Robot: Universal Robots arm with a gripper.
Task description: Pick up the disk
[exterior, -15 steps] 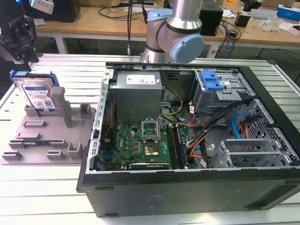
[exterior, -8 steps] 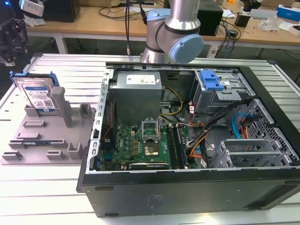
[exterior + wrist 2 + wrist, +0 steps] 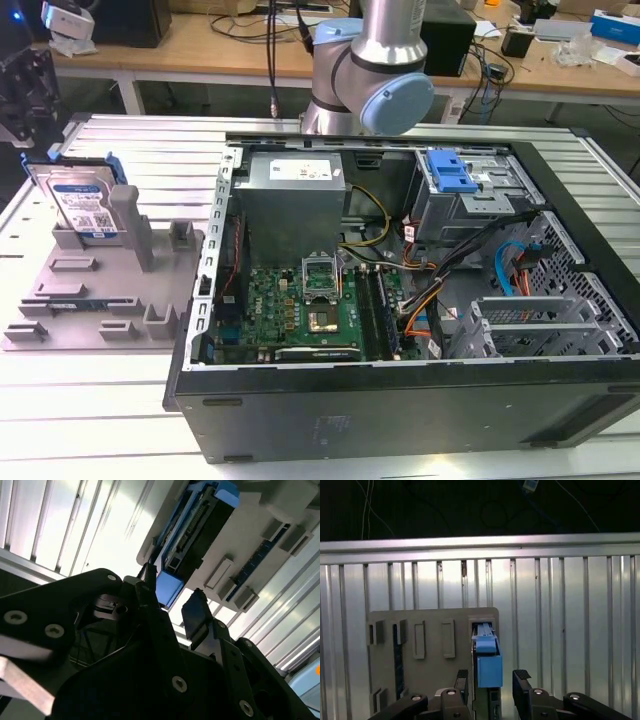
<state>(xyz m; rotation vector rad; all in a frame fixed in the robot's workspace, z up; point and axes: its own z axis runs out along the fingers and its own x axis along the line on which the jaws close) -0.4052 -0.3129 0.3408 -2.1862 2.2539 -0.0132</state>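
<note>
Approach step: gripper spread open astride the disk, nothing pinched yet.

You'll find the disk standing on edge in the grey tray at the left of the exterior view, label facing the camera, well apart from the open computer case that takes up the centre and right. In the first wrist view your two dark fingers sit either side of the disk's blue rail end, with a sliver of gap showing on each side, so I judge you are lined up but not yet gripping. By my reading, a sound grasp calls for the fingers centred on the disk's flat faces and low enough to catch more than the blue plastic tip, with the tray's upright posts kept clear.
</note>
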